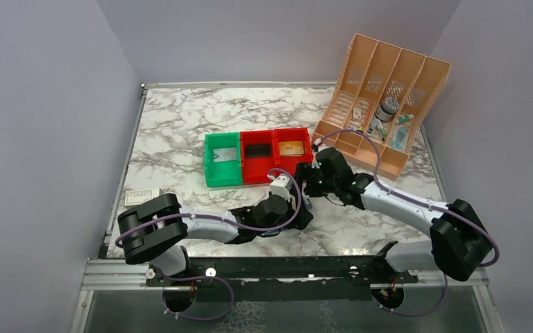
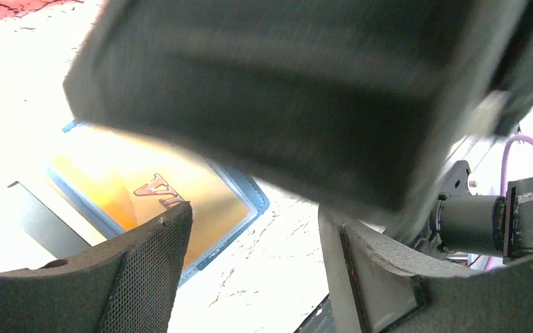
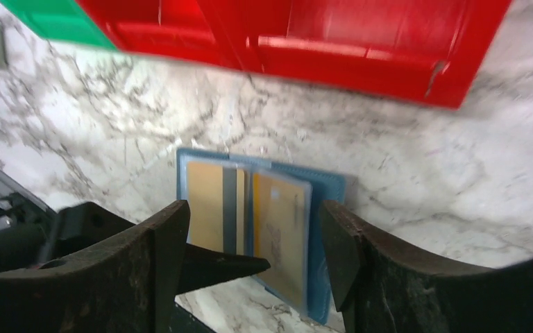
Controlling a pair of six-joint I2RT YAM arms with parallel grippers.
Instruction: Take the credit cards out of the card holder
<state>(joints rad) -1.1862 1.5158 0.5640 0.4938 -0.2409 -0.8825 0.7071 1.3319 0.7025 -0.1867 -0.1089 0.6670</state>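
Observation:
The blue card holder lies open on the marble, near the red bins. Tan-gold credit cards sit in its left panel and another behind its clear window. In the left wrist view a gold card shows inside the blue rim. My right gripper is open and hovers just above the holder, fingers spread either side. My left gripper is open; one of its fingers reaches over the left panel. In the top view both grippers hide the holder.
A green bin holding a grey card and two red bins, the right one holding a tan card, stand just beyond. A tan organizer is at the back right. A white-and-red flat box lies at the left.

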